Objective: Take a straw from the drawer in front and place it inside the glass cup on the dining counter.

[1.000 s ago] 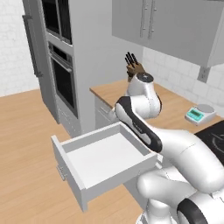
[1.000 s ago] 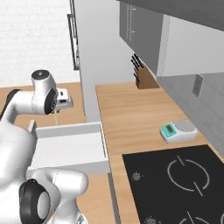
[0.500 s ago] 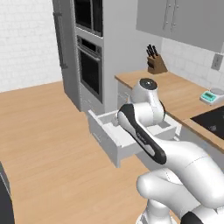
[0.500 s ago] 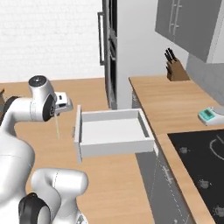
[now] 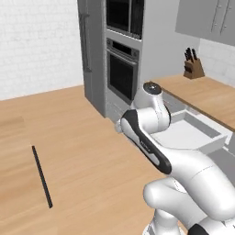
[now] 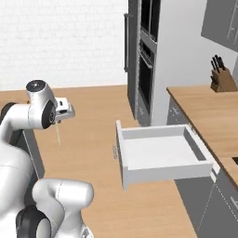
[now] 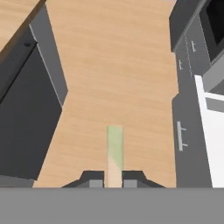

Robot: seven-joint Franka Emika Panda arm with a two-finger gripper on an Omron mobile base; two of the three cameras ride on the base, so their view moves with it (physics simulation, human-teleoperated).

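Note:
My gripper (image 6: 57,122) is shut on the straw (image 6: 58,135), a thin pale stick hanging down from it over the wood floor. Seen from the hand, the straw (image 7: 114,148) runs up from between the two dark fingertips (image 7: 94,178), with my gripper (image 7: 113,179) closed around its lower end. The drawer (image 6: 160,153) stands pulled open to the right, white inside, and it also lies behind my arm (image 5: 193,133). A corner of the dining counter (image 7: 17,15) shows as light wood above a dark side panel. The glass cup is out of view.
A tall grey oven tower (image 6: 146,60) rises behind the drawer. The narrower wood worktop (image 6: 209,107) carries a knife block (image 6: 219,79). Open wood floor (image 7: 113,65) lies between the dark counter side (image 7: 26,109) and the grey cabinet fronts (image 7: 188,113).
The whole picture has swung, so the base has turned away from the drawer. The drawer now lies further right in both base views. The straw stays in my shut gripper.

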